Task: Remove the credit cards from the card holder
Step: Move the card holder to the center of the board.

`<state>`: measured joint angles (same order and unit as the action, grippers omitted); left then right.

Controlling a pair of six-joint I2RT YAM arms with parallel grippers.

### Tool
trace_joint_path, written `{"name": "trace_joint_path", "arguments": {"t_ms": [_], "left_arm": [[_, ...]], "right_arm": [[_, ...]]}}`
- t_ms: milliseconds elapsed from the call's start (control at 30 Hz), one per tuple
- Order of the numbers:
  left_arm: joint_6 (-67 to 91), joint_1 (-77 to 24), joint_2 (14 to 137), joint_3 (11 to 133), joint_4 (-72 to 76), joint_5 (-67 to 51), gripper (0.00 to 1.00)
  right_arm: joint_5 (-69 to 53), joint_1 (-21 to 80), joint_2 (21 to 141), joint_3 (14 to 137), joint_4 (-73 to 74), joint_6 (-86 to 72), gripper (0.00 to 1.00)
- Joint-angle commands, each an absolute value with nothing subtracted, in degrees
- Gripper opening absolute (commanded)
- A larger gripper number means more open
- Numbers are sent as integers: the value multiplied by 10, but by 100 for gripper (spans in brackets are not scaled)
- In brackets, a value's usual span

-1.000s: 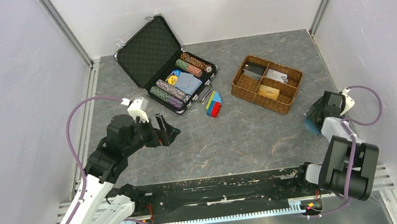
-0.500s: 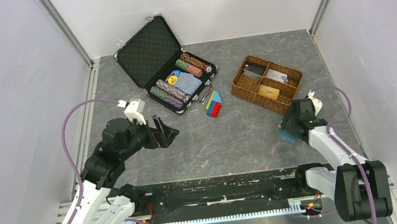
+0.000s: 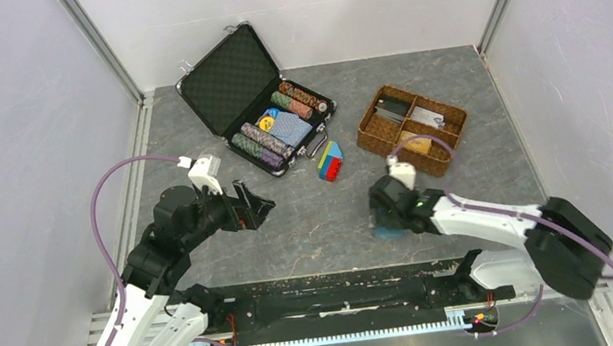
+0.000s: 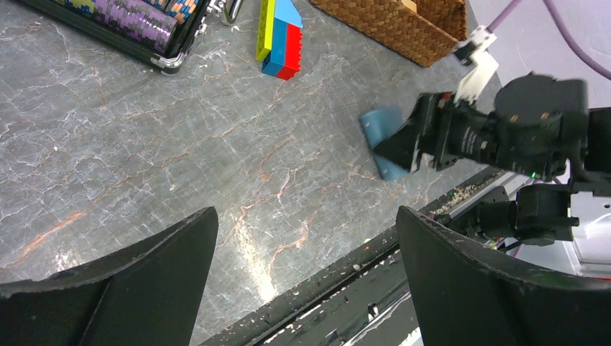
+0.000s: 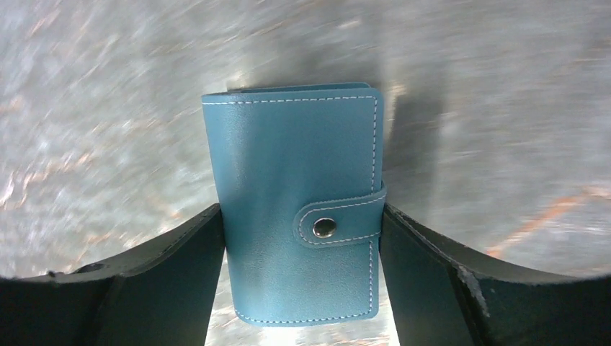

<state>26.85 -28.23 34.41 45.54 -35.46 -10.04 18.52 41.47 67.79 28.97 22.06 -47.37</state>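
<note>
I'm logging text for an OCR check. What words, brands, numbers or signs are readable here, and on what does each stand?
No text is readable in any view.
card holder: plain blue face with a snap, no print showing.
yellow disc in the chip case: any marking is too small to read.
Contents of the wicker tray: too small to read.
</note>
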Motion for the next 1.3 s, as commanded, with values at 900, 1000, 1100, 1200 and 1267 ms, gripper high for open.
{"name": "trace_joint_path", "arguments": {"t_ms": [900, 1000, 1100, 1200, 1267], "left_arm": [[271, -279, 371, 458, -352, -64, 100], [272, -279, 371, 460, -356, -52, 100], [276, -280, 374, 461, -359, -41, 100], [275, -280, 380, 467, -368, -33, 100], [273, -279, 386, 473, -377, -27, 100]], "right_arm": [[209, 677, 786, 488, 194, -310, 64], [202, 677, 796, 483, 182, -307, 53], [200, 677, 803, 469, 170, -307, 46], [193, 677, 813, 451, 150, -311, 43], [186, 677, 822, 443, 138, -312, 43]]}}
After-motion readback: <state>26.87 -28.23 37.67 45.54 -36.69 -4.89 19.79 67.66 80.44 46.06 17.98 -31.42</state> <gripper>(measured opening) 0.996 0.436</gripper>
